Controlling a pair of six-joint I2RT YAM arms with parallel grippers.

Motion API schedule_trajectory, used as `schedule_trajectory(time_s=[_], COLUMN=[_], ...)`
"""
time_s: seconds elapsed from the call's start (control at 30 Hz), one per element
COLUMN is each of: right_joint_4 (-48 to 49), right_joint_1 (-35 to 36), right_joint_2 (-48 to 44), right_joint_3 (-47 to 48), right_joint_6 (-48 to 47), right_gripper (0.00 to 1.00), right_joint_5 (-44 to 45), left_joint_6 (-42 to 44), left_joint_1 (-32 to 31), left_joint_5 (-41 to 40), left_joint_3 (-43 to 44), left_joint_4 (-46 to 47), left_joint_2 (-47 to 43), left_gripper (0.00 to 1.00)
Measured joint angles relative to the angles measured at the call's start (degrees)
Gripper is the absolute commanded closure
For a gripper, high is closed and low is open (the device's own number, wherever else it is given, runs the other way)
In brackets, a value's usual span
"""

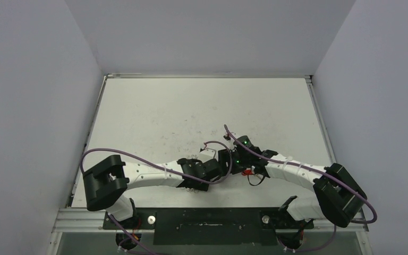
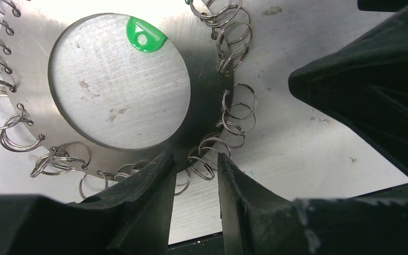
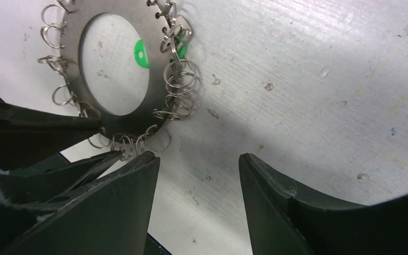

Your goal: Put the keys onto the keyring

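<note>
Left wrist view: the keyring [image 2: 208, 98] lies flat on the surface [image 2: 308, 154]. Its rim from 9 to 12 o'clock is cut off by the frame. A half-round of green tag [image 2: 144, 36] shows at the 1 o'clock edge of the central hole, and the rest is tucked under the plate. No key blade can be made out here. At 6 o'clock the left pincer [image 2: 194, 167] straddles the rim with wire loops [image 2: 204, 162] in its gap. Whether it is clenched on them or released, I cannot tell. A black wedge [image 2: 372, 90], cut off at 3 o'clock, blocks that side.

Right wrist view: the keyring sits at 11 o'clock, round, with no long axis. The green-tagged key [image 3: 178, 32] lies among the loops at the ring's 2 o'clock. Its tag runs under the plate toward the hole, so the key lies roughly radial. The left pincer's fingers [image 3: 58, 125] cover the ring's 7 o'clock rim. The right pincer [image 3: 197, 164] stands released, with only bare surface between its fingers, just beside the ring.

Top view: the left arm [image 1: 149, 174] and right arm [image 1: 292, 171] meet at centre and hide most of the keyring. A red speck [image 1: 249, 171] by the right wrist is too small to identify.
</note>
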Motion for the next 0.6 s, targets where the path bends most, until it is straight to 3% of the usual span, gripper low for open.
schedule_trajectory(time_s=[0.27, 0.6], right_joint_4=[-0.15, 0.13], right_joint_1=[2.16, 13.57], right_joint_2=[-3.19, -2.32], right_joint_3=[-0.02, 2.54], right_joint_6=[2.78, 8.28], right_gripper=[0.46, 0.56], right_joint_5=[0.26, 2.73], left_joint_6=[1.01, 0.37], left_joint_1=[1.97, 17.35], left_joint_5=[1.70, 9.77], left_joint_3=[-2.19, -17.70], left_joint_4=[1.36, 8.13], left_joint_2=[-6.45, -28.81], left_gripper=[0.56, 0.50])
